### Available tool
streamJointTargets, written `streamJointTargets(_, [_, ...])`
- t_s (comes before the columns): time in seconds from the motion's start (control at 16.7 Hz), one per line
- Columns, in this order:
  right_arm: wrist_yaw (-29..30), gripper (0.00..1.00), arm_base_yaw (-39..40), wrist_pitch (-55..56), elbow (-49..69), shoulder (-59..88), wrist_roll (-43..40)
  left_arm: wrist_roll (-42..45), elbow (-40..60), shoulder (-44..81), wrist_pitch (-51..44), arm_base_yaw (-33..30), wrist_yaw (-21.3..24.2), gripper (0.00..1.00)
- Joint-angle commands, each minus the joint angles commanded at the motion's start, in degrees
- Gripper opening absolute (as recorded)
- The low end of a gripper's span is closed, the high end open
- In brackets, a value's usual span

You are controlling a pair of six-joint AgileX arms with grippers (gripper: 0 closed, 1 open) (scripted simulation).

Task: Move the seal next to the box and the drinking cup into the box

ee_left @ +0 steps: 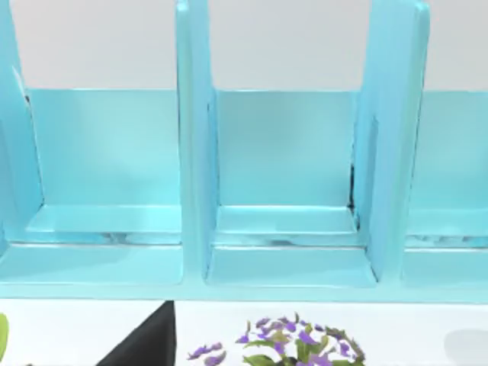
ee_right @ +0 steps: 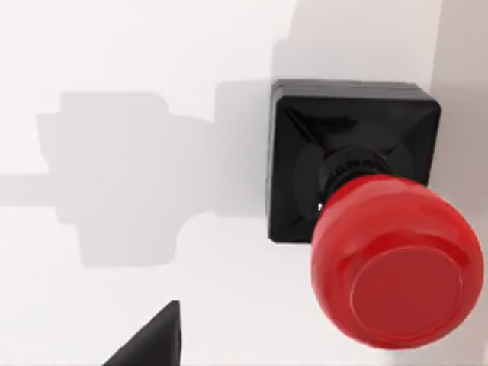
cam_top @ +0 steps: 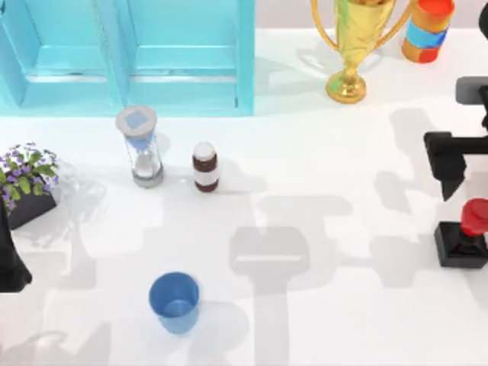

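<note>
The red-knobbed seal on its black square base [cam_top: 463,236] stands at the white table's [cam_top: 320,229] right edge, right pincer [cam_top: 451,164] just beside it, grip unreadable; open surface separates the blue plastic tumbler [cam_top: 174,302].

The seal [cam_top: 463,238], a small stamp with a round red knob handle on a black square block base, stands upright on the white tabletop [cam_top: 320,229] near its right edge; from my right wrist I look down on its knob and base [ee_right: 358,191]. The drinking cup [cam_top: 174,302], a small plain blue tapered plastic tumbler, stands upright with its mouth open upward, toward the near left, well apart from the seal. The light blue open box [cam_top: 137,57] sits at the far left.
</note>
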Motion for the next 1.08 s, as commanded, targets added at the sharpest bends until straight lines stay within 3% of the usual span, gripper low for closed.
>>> streamJointTargets(0.42, [0.03, 1.0, -0.23, -17.7, 17.5, -0.3, -0.23, 0.0, 0.0, 0.0, 0.0, 0.0, 0.0, 1.0])
streamJointTargets(0.84, [0.04, 1.0, 0.73, -18.32, 18.74, 0.42, 0.56, 0.0, 0.0, 0.0, 0.0, 0.0, 0.0, 1.0])
streamJointTargets(1.08, [0.11, 1.0, 9.44, -17.52, 23.77, 6.75, 9.34, 0.0, 0.0, 0.0, 0.0, 0.0, 0.0, 1.0])
